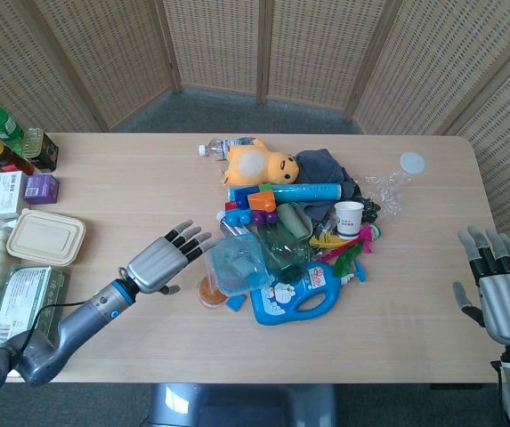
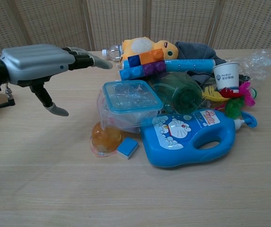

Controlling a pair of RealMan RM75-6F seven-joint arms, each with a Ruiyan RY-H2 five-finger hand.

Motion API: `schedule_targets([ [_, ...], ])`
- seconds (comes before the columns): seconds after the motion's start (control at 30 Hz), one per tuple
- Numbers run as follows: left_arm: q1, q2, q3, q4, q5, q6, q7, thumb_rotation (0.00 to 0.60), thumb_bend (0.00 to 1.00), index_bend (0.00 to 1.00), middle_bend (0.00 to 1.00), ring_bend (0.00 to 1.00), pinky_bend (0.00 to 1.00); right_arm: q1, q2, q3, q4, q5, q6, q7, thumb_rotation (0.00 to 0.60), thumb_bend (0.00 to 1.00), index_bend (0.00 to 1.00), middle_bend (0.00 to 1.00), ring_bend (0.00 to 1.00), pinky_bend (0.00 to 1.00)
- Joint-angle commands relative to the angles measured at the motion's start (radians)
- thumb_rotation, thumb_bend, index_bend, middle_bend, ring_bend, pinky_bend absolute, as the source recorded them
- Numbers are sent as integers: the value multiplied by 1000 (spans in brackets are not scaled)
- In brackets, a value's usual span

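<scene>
Right now my left hand [image 1: 154,263] hangs above the surface [image 1: 130,178] with its fingers [image 1: 186,238] spread and straight, grasping nothing, fingertips just beside the clear food container with the blue-rimmed lid [image 1: 237,263] but not touching it as far as I can tell. In the chest view that same hand [image 2: 33,64] comes in from the left, thumb hanging down, fingers pointing right toward the container [image 2: 129,101]. That container sits at the left near edge of the pile in the middle of the surface, tilted, with an orange jelly cup [image 2: 106,137] and a small blue block [image 2: 127,148] just beside it on the near side. Right of it lies the blue detergent bottle [image 1: 301,293] on its side, and a green cup [image 2: 182,96] lies behind that. Farther back are the yellow plush toy [image 1: 259,164], a blue tube [image 1: 297,191], toy bricks [image 2: 144,62] and a white paper cup [image 1: 349,217]. My right hand [image 1: 505,297] is at the far right near edge, well apart from the pile, fingers released and spread, holding nothing. At left sits a beige lunch box [image 1: 45,237].
</scene>
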Motion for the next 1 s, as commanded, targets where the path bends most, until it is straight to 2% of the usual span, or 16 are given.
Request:
schedule_targets([
  [0.03, -1, -51, 15, 41, 13, 35, -5, 600, 112, 0, 0, 0, 0, -1, 2, 0, -1, -2, 1, 2, 586, 407, 0, 0, 0, 0],
  [0.43, 20, -189, 44, 148, 15, 114, -3, 600, 113, 0, 0, 0, 0, -3, 2, 1, -2, -4, -3, 8, 586, 407, 0, 0, 0, 0],
  [1.0, 47, -390, 34, 302, -4, 218, -49, 600, 101, 0, 12, 0, 0, -16, 8, -1, 2, -1, 1, 25, 588, 406, 0, 0, 0, 0],
])
